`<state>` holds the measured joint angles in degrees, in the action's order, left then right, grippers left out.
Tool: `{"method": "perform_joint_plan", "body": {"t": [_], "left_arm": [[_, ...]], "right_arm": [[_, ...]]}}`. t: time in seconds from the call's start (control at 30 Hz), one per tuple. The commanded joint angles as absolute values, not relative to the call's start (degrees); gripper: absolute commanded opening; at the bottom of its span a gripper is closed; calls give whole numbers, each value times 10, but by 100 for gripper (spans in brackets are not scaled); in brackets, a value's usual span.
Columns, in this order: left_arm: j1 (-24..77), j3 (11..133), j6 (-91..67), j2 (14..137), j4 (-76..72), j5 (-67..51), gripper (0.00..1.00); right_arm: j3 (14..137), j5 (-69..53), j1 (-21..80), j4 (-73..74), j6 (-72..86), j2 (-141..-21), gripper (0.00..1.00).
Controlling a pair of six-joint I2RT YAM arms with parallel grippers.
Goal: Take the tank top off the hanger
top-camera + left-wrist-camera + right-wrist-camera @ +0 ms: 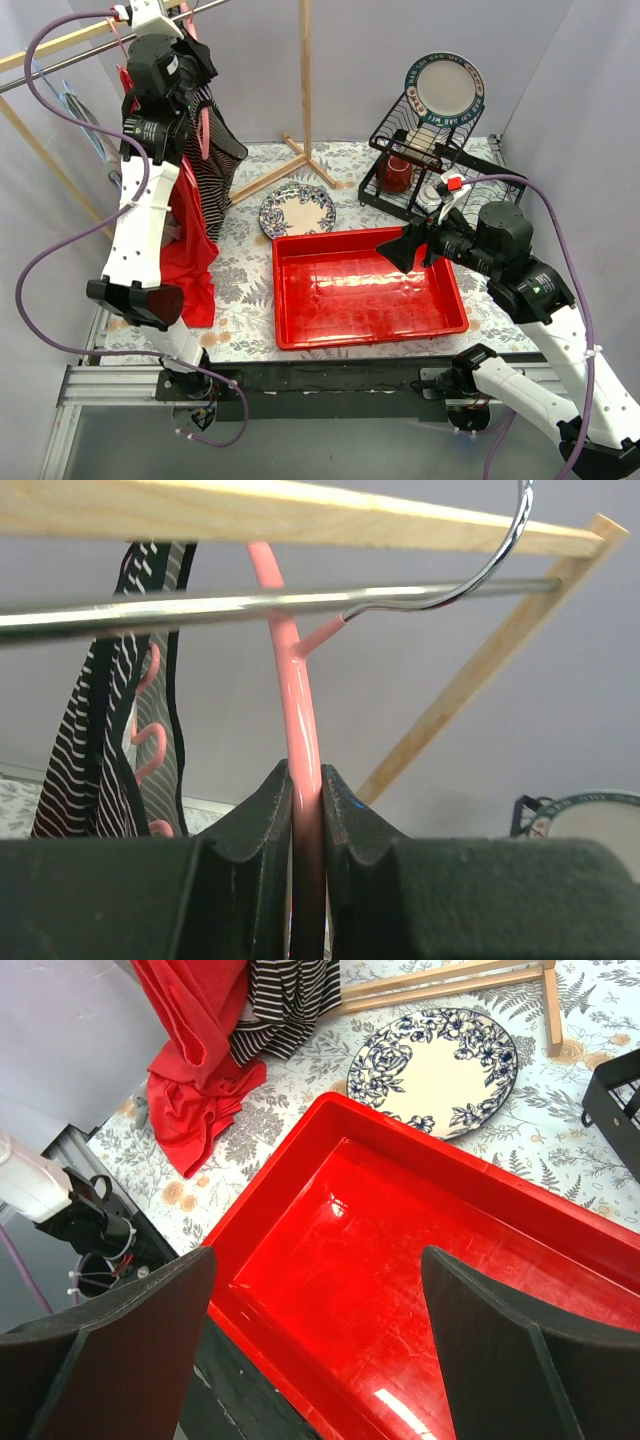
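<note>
Near edge, right side: right gripper [315, 1260] hangs over the shallow red plastic tray [370, 337], fingers spread wide, holding nothing. Tray lies right of table centre, toward the near edge, and looks bare inside.

Near-left corner: left arm rises from its base and reaches steeply up along the left edge. A loose red cloth [190, 250] drapes down beside it, its lower folds resting on the floral tablecloth near the left edge.

Mid-table: blue-and-white floral ceramic plate [297, 210] lies flat just beyond the tray. Black wire dish rack [420, 165] stands at the far-right corner.

Far-left corner, overhead: left gripper [305, 780] is pressed together on an arm of the pink plastic hanger [300, 700]. This arm runs up out of the jaws past a short side stub with a chrome wire hook [480, 575] hung over the thin metal rod [150, 610], under a pale wooden rail [300, 510].

Black-and-white striped tank top [80, 770] is on the hanger, a strap caught on the notched shoulder that falls away left of the gripper in the wrist view. Seen from above, the body of the top hangs just beside the left forearm on the table-centre side, long axis vertical, hem near the table.

Judgement: the left arm is on the hanger itself; the right gripper is well apart, across the tray. The strap has to come off the hanger shoulder sideways and down, so the free right arm would need to reach left and up to the cloth. Red cloth alongside could snag.
</note>
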<state>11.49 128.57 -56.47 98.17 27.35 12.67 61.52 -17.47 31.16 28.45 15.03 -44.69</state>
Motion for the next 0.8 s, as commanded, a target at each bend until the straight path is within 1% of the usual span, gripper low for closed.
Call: {"method": "perform_joint_plan", "body": {"t": [0.0, 0.17, 0.47, 0.63, 0.77], "left_arm": [[114, 1238, -584, 884, 211, 57, 0], [114, 1218, -589, 857, 238, 66, 0], [113, 1198, -563, 855, 193, 47, 0], [112, 1223, -548, 889, 157, 49, 0], [106, 1301, -551, 942, 164, 38, 0]], "right_arm": [[637, -176, 312, 259, 148, -451, 91], [630, -183, 312, 250, 151, -453, 91], [627, -185, 311, 256, 156, -436, 91], [628, -179, 312, 266, 157, -427, 91], [634, -176, 312, 272, 156, -425, 91]]}}
